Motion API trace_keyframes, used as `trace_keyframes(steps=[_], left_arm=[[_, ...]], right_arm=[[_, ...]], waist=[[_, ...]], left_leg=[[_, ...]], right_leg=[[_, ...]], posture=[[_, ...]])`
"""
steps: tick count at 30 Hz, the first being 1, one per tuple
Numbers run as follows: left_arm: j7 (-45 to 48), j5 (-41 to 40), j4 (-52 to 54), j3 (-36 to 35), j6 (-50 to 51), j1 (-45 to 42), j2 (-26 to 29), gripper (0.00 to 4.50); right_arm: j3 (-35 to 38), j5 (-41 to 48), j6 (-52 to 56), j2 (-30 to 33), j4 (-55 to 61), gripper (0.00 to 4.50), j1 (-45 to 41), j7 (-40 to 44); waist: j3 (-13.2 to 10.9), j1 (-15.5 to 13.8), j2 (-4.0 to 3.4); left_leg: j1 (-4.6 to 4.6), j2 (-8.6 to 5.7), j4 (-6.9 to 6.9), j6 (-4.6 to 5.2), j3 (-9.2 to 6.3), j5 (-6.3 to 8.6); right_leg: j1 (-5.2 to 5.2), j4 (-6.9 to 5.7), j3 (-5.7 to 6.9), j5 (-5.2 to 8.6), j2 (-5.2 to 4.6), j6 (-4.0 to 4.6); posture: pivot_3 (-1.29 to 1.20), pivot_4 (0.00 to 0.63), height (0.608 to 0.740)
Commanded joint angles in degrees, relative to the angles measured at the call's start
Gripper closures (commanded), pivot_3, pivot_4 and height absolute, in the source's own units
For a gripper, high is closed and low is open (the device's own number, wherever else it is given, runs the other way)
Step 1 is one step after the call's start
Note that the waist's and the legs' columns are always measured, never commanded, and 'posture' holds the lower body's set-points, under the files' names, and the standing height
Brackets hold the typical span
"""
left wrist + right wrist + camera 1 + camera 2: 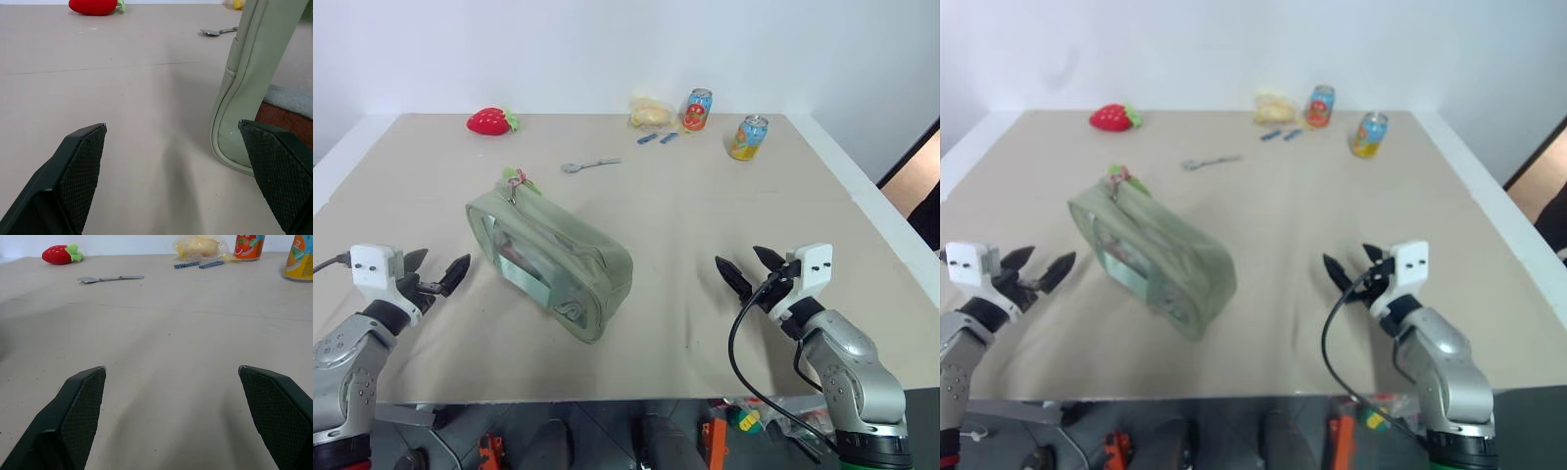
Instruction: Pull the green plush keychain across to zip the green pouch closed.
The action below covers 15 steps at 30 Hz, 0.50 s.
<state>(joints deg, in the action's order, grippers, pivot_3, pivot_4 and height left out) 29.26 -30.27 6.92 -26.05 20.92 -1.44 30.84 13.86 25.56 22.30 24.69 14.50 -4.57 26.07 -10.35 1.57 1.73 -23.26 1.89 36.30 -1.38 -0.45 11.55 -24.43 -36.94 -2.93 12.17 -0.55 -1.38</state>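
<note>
Both pincers hover low at the near edge of the desk (705,176), left pincer (435,274) and right pincer (747,269), each spread wide with nothing between the fingers and nothing touched. Between them, a bit left of centre, lies the pouch (553,259), set on a slant: its near end points toward the middle of the desk, its far end toward the far left. Right at that far end sits the keychain (517,178), a fuzzy lime tuft with a pinkish bit, resting on top by the zip.

Handling looks easy on weight, tricky on grip: the pouch is soft fabric with a clear window, likely to slide or buckle if tugged without a brace. The charm is tiny and squashy, so a firm pinch on the tuft or its cord seems best, with the other pincer steadying the pouch. The left pincer is near the pouch's left side; the right is well apart from it.

Far back: a strawberry (489,120), a spoon (589,165), two cans (749,137).
</note>
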Motion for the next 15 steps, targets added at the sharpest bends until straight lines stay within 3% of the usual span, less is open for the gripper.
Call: trace_keyframes(steps=[1,15], left_arm=[[0.33,0.08,0.80,-1.39,-0.98,0.12,1.06,0.01],[3.15,-3.38,0.79,-3.46,-0.38,-0.33,1.99,0.01]], right_arm=[[0.68,-0.07,-1.23,0.59,0.84,0.00,-0.87,0.41],[0.67,-0.53,-1.46,0.49,0.54,0.00,-1.36,1.06]], waist=[[0.00,0.00,0.00],[0.00,0.00,0.00]], left_leg=[[0.00,0.00,0.00,0.00,0.00,0.00],[0.00,0.00,0.00,0.00,0.00,0.00]], right_leg=[[0.00,0.00,0.00,0.00,0.00,0.00],[0.00,-0.01,-0.01,0.00,0.01,0.00]], posture=[[0.00,0.150,0.740],[0.00,0.150,0.740]])
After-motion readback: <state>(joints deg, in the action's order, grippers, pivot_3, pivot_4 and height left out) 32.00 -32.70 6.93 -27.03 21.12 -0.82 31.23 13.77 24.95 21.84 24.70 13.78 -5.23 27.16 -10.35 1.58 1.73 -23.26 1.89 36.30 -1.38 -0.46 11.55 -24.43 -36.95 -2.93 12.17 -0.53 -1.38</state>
